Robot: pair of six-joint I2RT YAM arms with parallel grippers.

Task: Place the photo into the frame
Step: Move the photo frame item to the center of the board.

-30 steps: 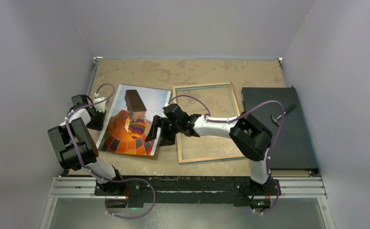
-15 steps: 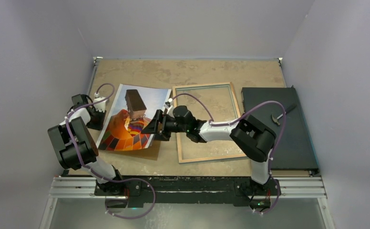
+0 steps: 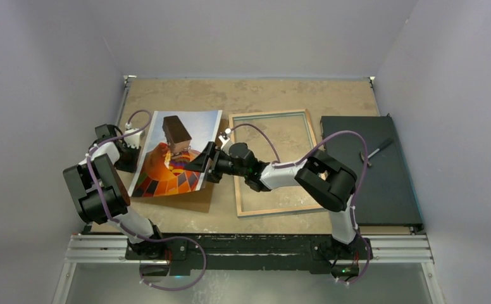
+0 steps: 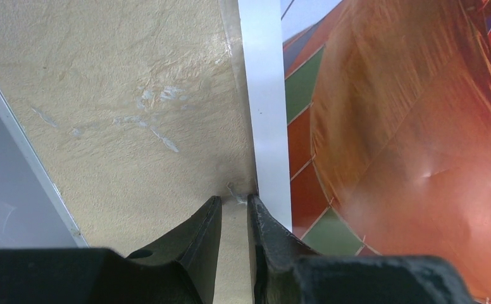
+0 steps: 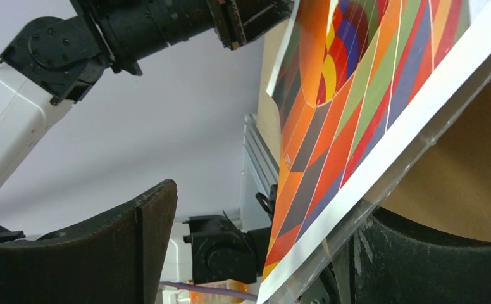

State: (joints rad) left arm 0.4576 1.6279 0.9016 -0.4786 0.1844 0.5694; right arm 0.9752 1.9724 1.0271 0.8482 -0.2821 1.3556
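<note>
Your photo [image 3: 173, 161] is on the left half of the table [image 3: 243, 95], picture side up, with the orange and multicoloured balloon showing. It is outside the frame [image 3: 270, 114], which lies flat just to its right with its wood-coloured rim up and the table visible through the pane. The photo is not flat. In the left wrist view its white-bordered left edge sits down at the table surface, while its right side is tipped up where your right gripper [image 3: 204, 166] meets it. In the right wrist view that gripper's jaws stand wide apart. The photo's white border runs at a slant across the gap and rests against the finger [image 5: 420, 253] on the right of the picture. The other finger [image 5: 135, 253] is well clear of the print, so nothing is clamped there. A plain brown board [image 3: 200, 199] shows beneath the photo's near edge, and the same brown surface fills the space under the lifted border in the right wrist view. Your left gripper [image 4: 235, 206] is at the photo's left edge. Its jaws are drawn nearly together with only a narrow slot between them, and the table shows through that slot. The tips sit right at the white border. They do not pinch the paper. A black mat [image 3: 376, 183] lies at the far right of the table, just beside the frame.
</note>
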